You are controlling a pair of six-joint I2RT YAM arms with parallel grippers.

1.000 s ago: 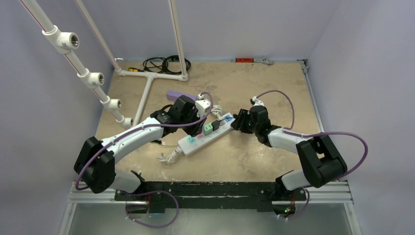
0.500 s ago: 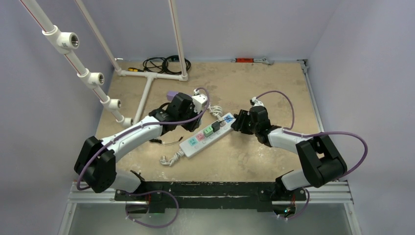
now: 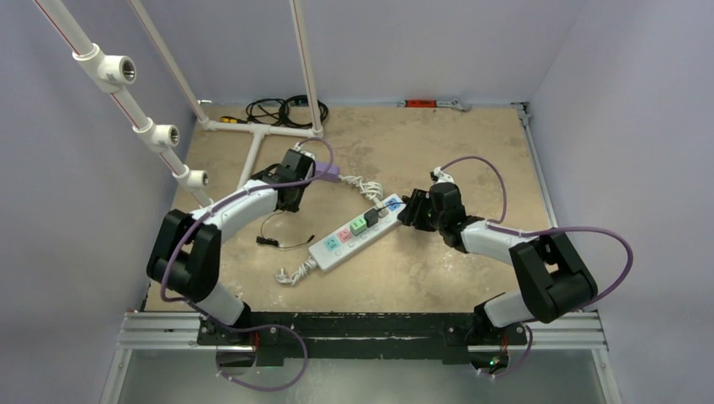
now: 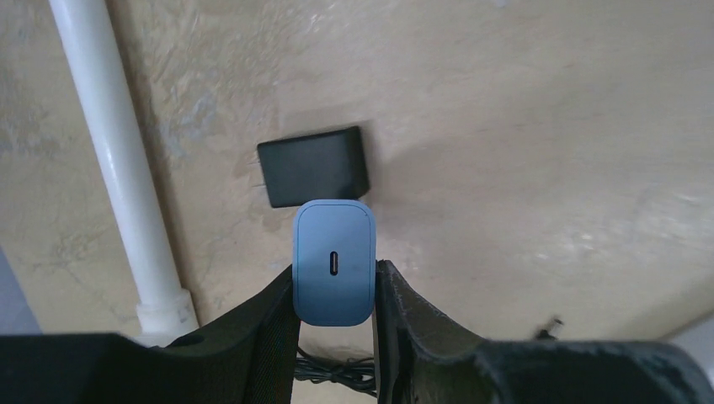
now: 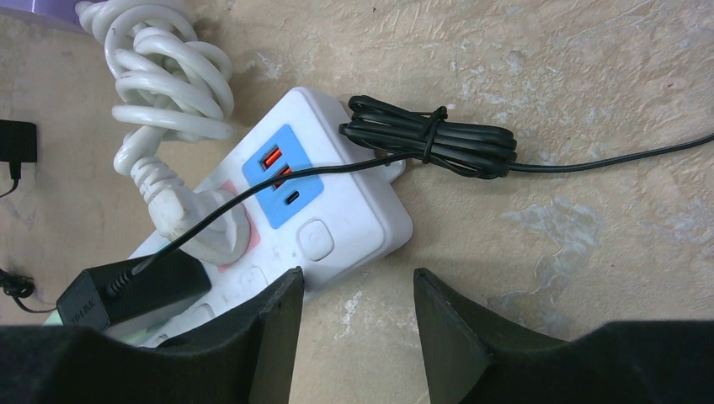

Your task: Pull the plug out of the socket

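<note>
The left gripper (image 4: 334,273) is squeezing a little blue-grey plug (image 4: 333,248) with a small slot in its face. It holds the plug over the table (image 4: 522,126), just beside a black charger block (image 4: 313,166) lying flat, and near a white pipe (image 4: 114,151). The plug is out of the white power strip (image 3: 352,233), which lies well apart in the middle of the table. The right gripper (image 5: 355,282) is at the strip's end, jaws apart, holding nothing. A black adapter (image 5: 135,290) sits in the strip

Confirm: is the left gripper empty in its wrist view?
No, the left gripper is clamped on a blue-grey charger plug, with a black adapter lying just beyond it.
</note>
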